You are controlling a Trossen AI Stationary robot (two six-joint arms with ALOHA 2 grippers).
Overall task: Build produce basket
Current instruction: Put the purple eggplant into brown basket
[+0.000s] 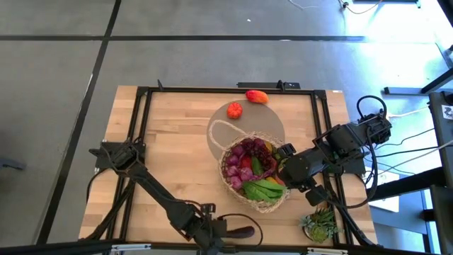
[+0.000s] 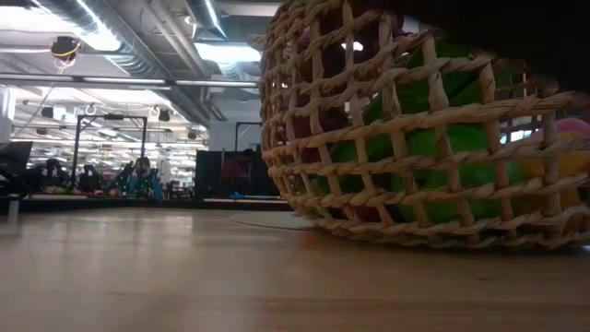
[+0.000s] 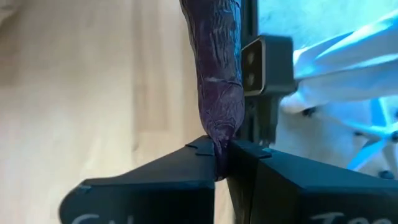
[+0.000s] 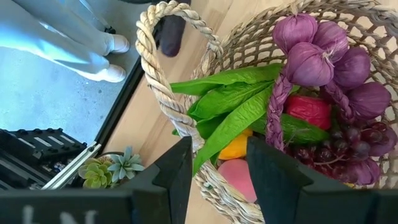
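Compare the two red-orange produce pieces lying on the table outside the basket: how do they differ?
The round red piece is compact and ball-like; the long orange-red piece is stretched out, lying on its side. The round one sits closer to the basket; the long one lies near the table's far edge. Both rest loose, untouched by either gripper.

The round tan woven wicker basket (image 1: pixel 263 206) holds purple onion-like bulbs (image 4: pixel 323 53), dark purple grapes (image 4: pixel 354 152), green leafy stalks (image 4: pixel 233 102), and red, yellow and pink pieces. A dark purple wrinkled vegetable (image 3: pixel 219 68) is held up by the left gripper near the pale wooden worktop's (image 1: pixel 177 149) front edge. Two red-orange pieces (image 1: pixel 256 97) lie near its far edge.
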